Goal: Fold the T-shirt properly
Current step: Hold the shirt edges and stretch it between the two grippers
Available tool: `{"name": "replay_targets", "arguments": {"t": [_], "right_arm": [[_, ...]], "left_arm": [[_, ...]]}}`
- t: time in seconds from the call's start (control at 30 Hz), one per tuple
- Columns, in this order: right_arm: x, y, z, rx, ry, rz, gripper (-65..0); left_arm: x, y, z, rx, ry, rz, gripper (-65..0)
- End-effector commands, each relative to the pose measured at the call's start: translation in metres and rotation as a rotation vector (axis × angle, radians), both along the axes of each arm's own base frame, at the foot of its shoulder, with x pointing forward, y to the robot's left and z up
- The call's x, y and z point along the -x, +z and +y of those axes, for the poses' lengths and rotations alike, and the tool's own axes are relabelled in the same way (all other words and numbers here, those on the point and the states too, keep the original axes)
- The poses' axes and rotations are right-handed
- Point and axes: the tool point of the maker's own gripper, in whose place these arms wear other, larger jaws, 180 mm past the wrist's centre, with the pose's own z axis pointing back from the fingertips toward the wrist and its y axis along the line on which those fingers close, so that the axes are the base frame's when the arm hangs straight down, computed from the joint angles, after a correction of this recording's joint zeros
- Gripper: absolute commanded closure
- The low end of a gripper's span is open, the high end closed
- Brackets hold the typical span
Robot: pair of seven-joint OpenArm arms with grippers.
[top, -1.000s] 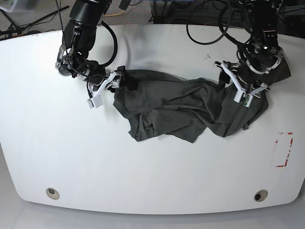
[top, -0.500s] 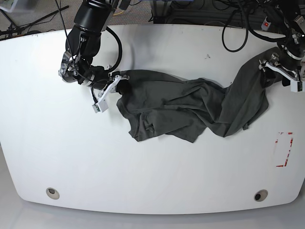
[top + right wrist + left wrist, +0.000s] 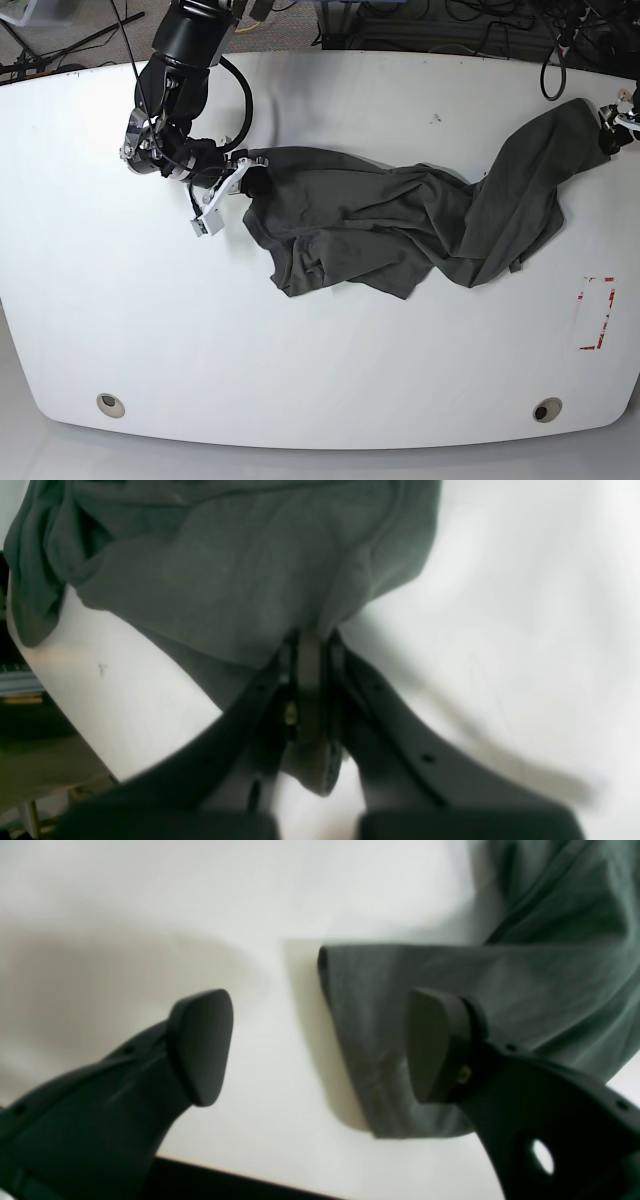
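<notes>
Dark grey T-shirt (image 3: 400, 225) lies bunched on the white table (image 3: 300, 360), right gripper (image 3: 310, 645) pinching its edge, left gripper (image 3: 320, 1045) wide open and empty, so pull gently outward to flatten.

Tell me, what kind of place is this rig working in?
Probably a robotics lab or test bench: a white table with a crumpled T-shirt, tangled black cables behind it, and a red tape rectangle marked on its top.

surface: white table (image 3: 320, 380) | behind: black cables (image 3: 440, 25) | marking: red tape (image 3: 597, 313)
</notes>
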Motion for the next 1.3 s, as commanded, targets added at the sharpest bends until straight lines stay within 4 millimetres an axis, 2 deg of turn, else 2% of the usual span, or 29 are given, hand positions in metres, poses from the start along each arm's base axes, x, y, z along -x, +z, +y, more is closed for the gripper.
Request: {"name": "replay_targets", "arguments": {"t": [0.0,0.17,0.47,0.57,0.73,0.9,1.0,1.07,1.17,1.27], "right_arm": [[-0.012,0.013,0.001,-0.016,-0.002,-0.056,0.0],[-0.012,0.013,0.001,-0.016,-0.002,-0.056,0.0],[-0.012,0.014,0.001,-0.016,-0.002,-0.058,0.0],[-0.012,0.013,0.000,-0.014,-0.002,-0.056,0.0],[-0.012,0.013,0.000,-0.014,-0.002,-0.056,0.0],[-0.012,0.013,-0.001,-0.011,-0.002,-0.057,0.0],[-0.012,0.013,-0.010,0.009,-0.003,-0.058,0.0],[-0.012,0.013,-0.012,0.012,-0.005,-0.058,0.0],[-0.012,0.013,-0.017,0.025,-0.005,-0.060,0.0],[-0.013,0.014,-0.020,0.032,-0.007,-0.064,0.0]], "left_arm": [[-0.004,0.007,0.002,-0.020,-0.058,-0.025,-49.2],[-0.008,-0.008,-0.018,0.009,-0.145,0.003,-45.1],[-0.015,-0.020,-0.039,0.052,-0.171,0.006,-45.0],[-0.026,-0.018,-0.038,0.061,-0.159,-0.020,-44.7],[-0.027,-0.043,-0.039,0.160,-0.110,0.004,-44.6],[-0.029,-0.044,-0.034,0.172,-0.111,0.031,-44.3],[-0.027,-0.045,-0.035,0.175,-0.119,0.045,-35.6],[-0.029,-0.043,-0.034,0.173,-0.116,0.035,-23.8],[-0.036,-0.039,-0.032,0.170,-0.110,0.013,-10.1],[-0.037,-0.038,-0.032,0.169,-0.111,0.009,-6.8]]}}
